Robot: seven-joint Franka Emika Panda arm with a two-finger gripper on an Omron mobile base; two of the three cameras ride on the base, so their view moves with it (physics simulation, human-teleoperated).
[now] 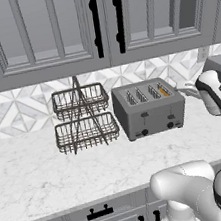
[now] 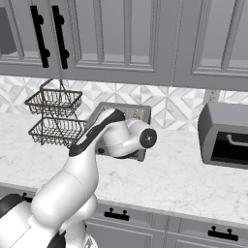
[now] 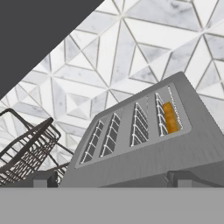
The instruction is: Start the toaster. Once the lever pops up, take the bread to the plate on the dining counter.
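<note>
The boxy grey metal four-slot toaster (image 1: 149, 107) stands on the white grey-veined marble worktop (image 1: 51, 172) against the patterned tile wall, just to the right of a two-tier dark wire basket rack (image 1: 82, 118) and below grey wall cabinets with black handles (image 1: 96, 23). A small tan-orange slice of bread (image 3: 169, 117) sits down inside the rightmost slot, its top edge showing between the wires; from the left base camera it reads as an orange fleck (image 1: 164, 91) at the far right end of the toaster's top. The dark right-hand lever on the toaster's front face (image 1: 144, 114) appears to sit low in its track, so by my reading the toaster has been started, though it is too small to be sure. The robot's gripper (image 3: 112, 178) hangs near and above the toaster's front edge, looking along its top toward the wall; two dark finger tips (image 3: 43, 178) rise well apart at the bottom of the hand camera with nothing between them, so the fingers stand spread and empty. What seems to be left is waiting for the lever for the bread's slot to pop up, lifting the slice out, and carrying it away to the plate. A grey boxy appliance with a dark front opening (image 2: 224, 140) stands farther right on the worktop.
</note>
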